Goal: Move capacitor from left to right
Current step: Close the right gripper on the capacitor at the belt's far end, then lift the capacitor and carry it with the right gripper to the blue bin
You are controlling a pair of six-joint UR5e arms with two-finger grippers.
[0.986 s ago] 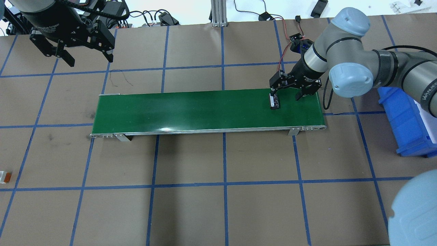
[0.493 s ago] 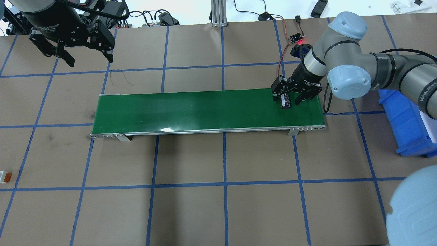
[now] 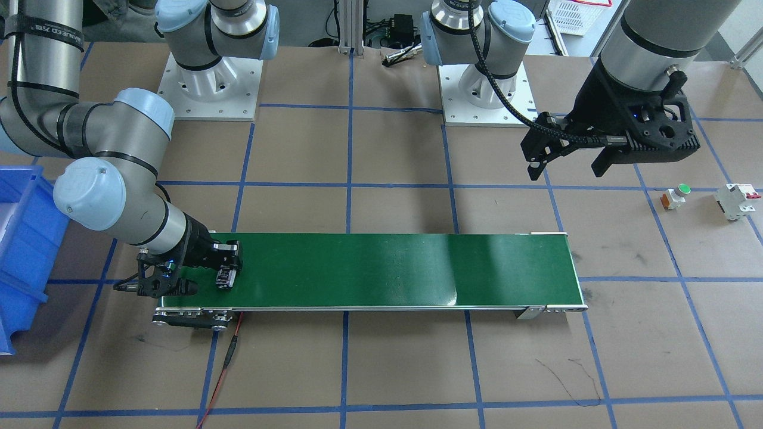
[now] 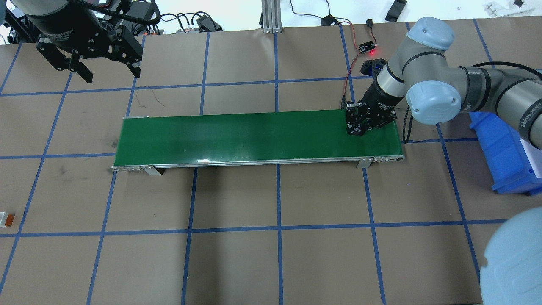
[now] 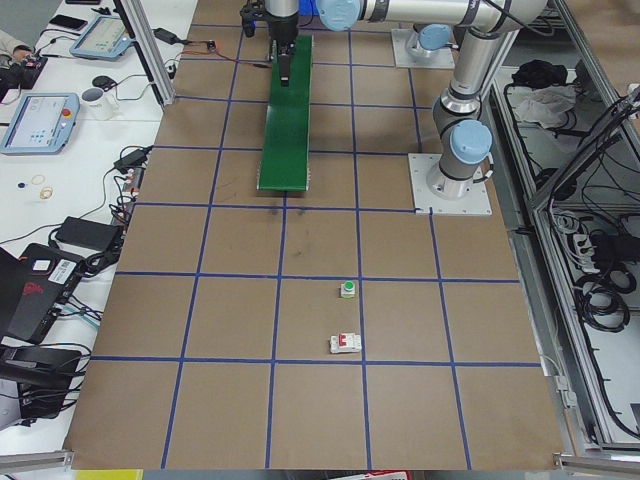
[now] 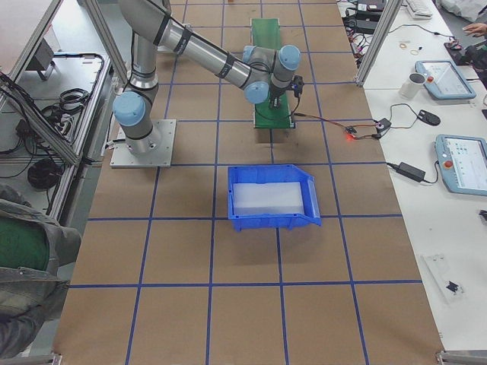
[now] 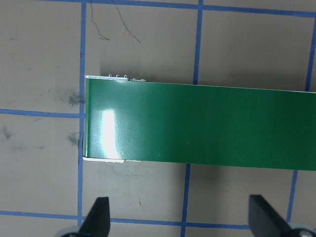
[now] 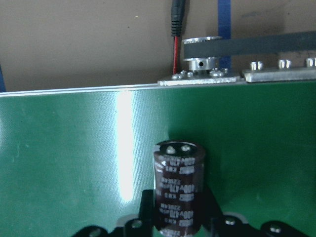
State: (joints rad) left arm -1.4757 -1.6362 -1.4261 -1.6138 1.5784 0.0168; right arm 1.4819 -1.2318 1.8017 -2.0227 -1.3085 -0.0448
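here the right gripper (image 4: pixel 357 127) is closed narrowly around the capacitor (image 8: pixel 178 190), one dark finger (image 8: pixel 147 210) pressing on each side of its lower body. the capacitor is a stubby dark brown cylinder. its far end carries two small metal terminals and points away from the wrist camera. pale print runs in rows down its sleeve. the print is blurred and cannot be read for sure, though one row looks like it holds "400". the part sits over the green conveyor belt (image 4: pixel 254 135), close to the belt's end on the robot's right side. whether it touches the belt surface cannot be told. in the front-facing view the capacitor (image 3: pixel 225 278) shows at the tip of the right gripper (image 3: pixel 222 269), just above the belt's motor end, where a red wire leaves the frame.

the left gripper (image 4: pixel 111 74) hangs with its fingers spread wide and nothing between them, well apart from the belt and beyond its left end. white lettering on its body ends in "gripper". the right arm's forearm carries a label that starts "wanje", and the rest is cut off.

a blue bin (image 4: pixel 501 152) stands near the belt's right end. a small sensor board (image 4: pixel 367 47) with a red light lies beyond the right arm. on the left side a green-capped push button (image 3: pixel 675 196) and a white circuit breaker (image 3: pixel 736 201) with a red switch stand just beside each other.
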